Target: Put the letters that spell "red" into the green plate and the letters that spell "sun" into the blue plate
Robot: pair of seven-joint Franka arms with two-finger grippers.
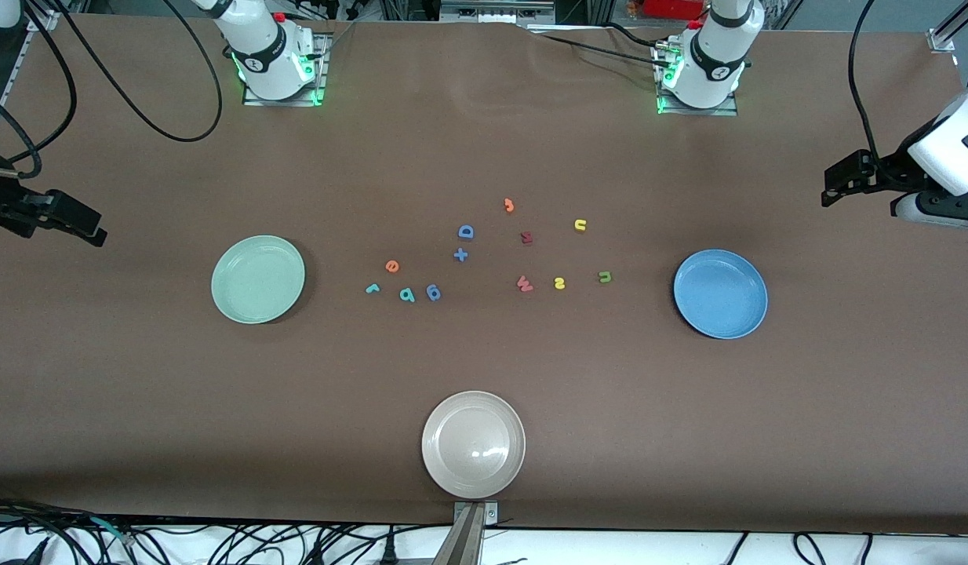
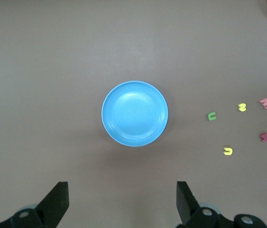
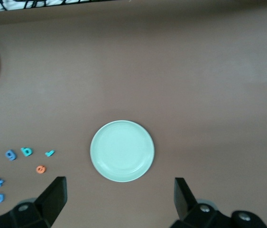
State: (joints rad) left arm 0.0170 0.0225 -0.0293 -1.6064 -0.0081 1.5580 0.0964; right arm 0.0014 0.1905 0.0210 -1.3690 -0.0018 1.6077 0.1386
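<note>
1. Two Franka arms wait at either end of a brown table (image 1: 139,392), the foam letters scattered mid-table between two plates.
2. The left gripper (image 2: 122,202) hangs high over the left arm's end of the table, its fingers (image 2: 57,199) spread wide and holding nothing.
3. The right gripper (image 3: 120,199) hangs over the right arm's end, likewise spread and empty.
4. The green plate (image 1: 258,279) lies toward the right arm's end; near it lie the teal "r" (image 1: 372,289), the orange "e" (image 1: 391,266) and the teal "d" (image 1: 407,295).
5. The blue plate (image 1: 720,293) lies toward the left arm's end; near it lie the yellow "s" (image 1: 559,283), the yellow "u" (image 1: 580,225) and the olive "n" (image 1: 605,276).
6. A beige plate (image 1: 473,444) sits nearest the front camera.
7. Both coloured plates hold no letters.
</note>
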